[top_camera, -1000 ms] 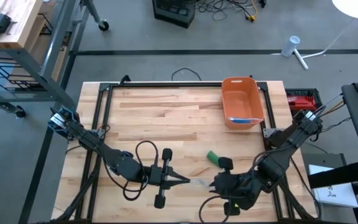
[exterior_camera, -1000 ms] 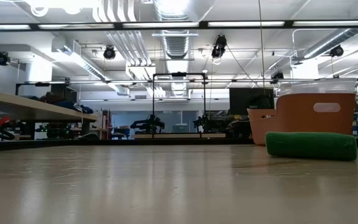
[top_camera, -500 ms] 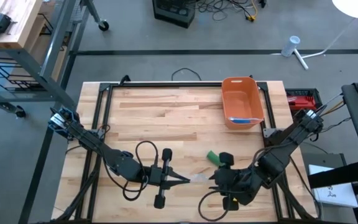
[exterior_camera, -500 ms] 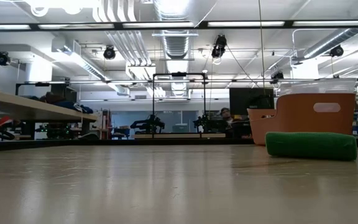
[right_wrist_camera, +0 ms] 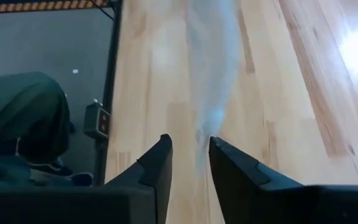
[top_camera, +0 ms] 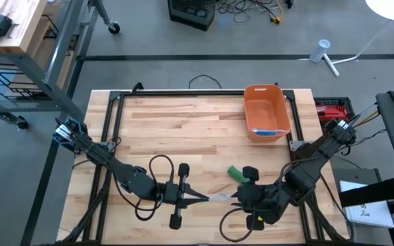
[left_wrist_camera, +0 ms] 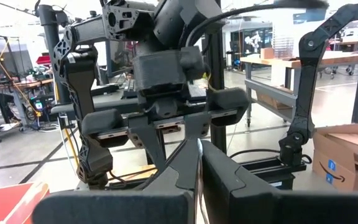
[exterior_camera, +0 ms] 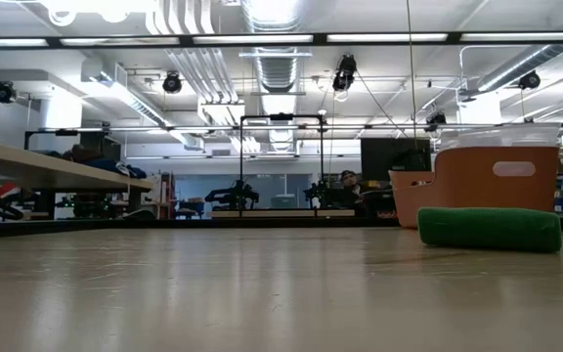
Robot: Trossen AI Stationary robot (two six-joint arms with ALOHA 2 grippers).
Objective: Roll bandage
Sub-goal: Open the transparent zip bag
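1. The right gripper (top_camera: 237, 197) hovers well above the near part of the table (top_camera: 183, 130). Its two dark fingers (right_wrist_camera: 157, 165) stand a narrow way apart around a pale, see-through strip of bandage (right_wrist_camera: 213, 81). They do not pinch it yet.
2. The left gripper (top_camera: 206, 199) faces the right one from just beside it, its fingers pressed together, with the thin bandage edge (left_wrist_camera: 198, 155) caught between the tips.
3. The strip is strung between the two grippers, its long axis running left to right across the table, so both arms are at it.
4. A green roll (top_camera: 234, 173) lies on the table just beyond the right gripper, nearer that arm.
5. An orange bin (top_camera: 266, 111) stands well apart at the far side.
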